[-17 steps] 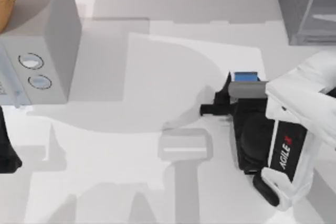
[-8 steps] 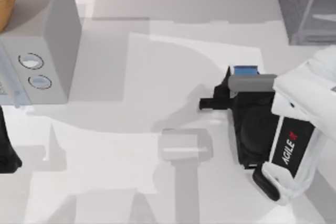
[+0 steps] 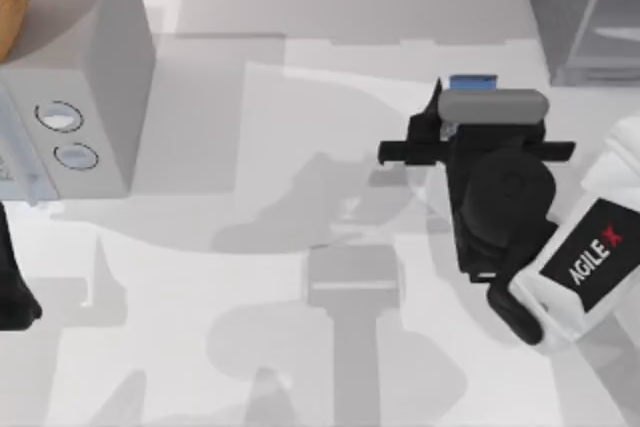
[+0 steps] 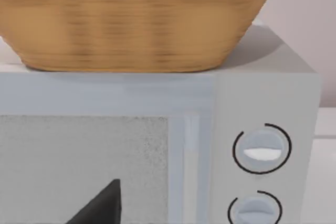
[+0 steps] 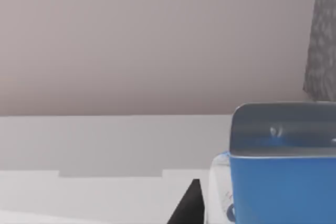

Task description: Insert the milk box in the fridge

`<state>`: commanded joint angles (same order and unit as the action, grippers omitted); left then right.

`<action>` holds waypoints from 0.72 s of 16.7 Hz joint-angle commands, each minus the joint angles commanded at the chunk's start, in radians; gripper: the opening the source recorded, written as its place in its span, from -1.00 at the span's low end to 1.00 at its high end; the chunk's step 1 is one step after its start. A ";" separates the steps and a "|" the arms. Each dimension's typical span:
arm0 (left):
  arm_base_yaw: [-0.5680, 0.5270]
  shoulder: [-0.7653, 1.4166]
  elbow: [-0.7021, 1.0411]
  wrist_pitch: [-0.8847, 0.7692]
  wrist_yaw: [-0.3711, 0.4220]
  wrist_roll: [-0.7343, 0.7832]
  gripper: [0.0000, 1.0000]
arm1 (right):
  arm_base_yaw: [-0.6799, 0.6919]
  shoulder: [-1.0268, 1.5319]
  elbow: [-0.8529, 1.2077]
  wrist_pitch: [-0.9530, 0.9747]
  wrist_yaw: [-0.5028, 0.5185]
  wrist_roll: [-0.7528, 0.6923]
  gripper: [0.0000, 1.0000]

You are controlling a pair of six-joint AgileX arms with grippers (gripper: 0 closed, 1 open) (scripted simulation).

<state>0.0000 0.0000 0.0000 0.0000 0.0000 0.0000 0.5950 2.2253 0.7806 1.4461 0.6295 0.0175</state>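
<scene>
Halfway there: milk box point(image 3: 472, 82) gripped in right tool point(image 3: 470, 107), raised off bench point(image 3: 300, 67) short of fridge point(image 3: 580, 17); insertion pending. Left tool parked, grip indiscernible.

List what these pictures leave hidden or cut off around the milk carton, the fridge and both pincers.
- Small blue-and-white milk box: top view, mostly under the right pincer; right wrist view, cut off by the edge.
- Right pincer's grip on it: fingers hidden under the wrist.
- Large dark grey speckled fridge: top view, cut off at the corner; interior unreadable.
- Left pincer: top view, cut off by the left edge; fingers unreadable.
</scene>
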 joint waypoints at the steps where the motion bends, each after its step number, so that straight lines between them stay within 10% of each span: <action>1: 0.000 0.000 0.000 0.000 0.000 0.000 1.00 | 0.000 -0.027 -0.003 -0.025 0.000 0.000 -1.00; 12: 0.000 0.000 0.000 0.000 0.000 0.000 1.00 | 0.004 -0.331 -0.033 -0.309 -0.002 0.002 -1.00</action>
<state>0.0000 0.0000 0.0000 0.0000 0.0000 0.0000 0.5992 1.8943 0.7475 1.1366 0.6278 0.0197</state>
